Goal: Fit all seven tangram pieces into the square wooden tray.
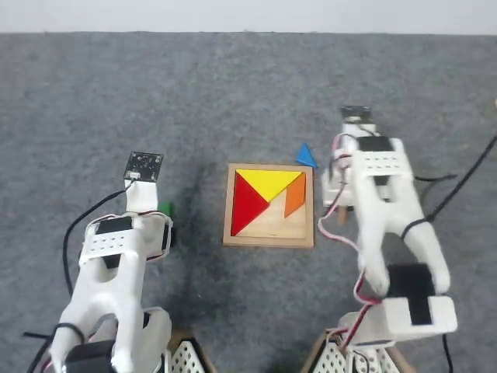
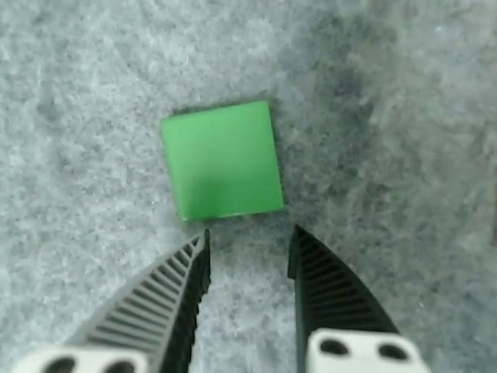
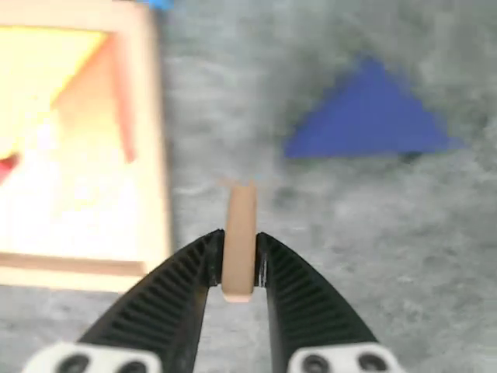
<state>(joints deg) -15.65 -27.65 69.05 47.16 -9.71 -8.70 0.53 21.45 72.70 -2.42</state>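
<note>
Tan piece (image 3: 240, 221), pinched edge-on in the right hand (image 3: 239, 239) beside the tray (image 3: 151, 155), points its long axis straight out from the hand. Green square (image 2: 222, 159) lies flat just before the narrowly parted left hand (image 2: 248, 235).

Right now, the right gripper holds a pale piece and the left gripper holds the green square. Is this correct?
One part is wrong. The left gripper is open and holds nothing; the green square lies on the mat just ahead of its fingertips, as the left wrist view shows. The right gripper does hold a pale piece.
</note>
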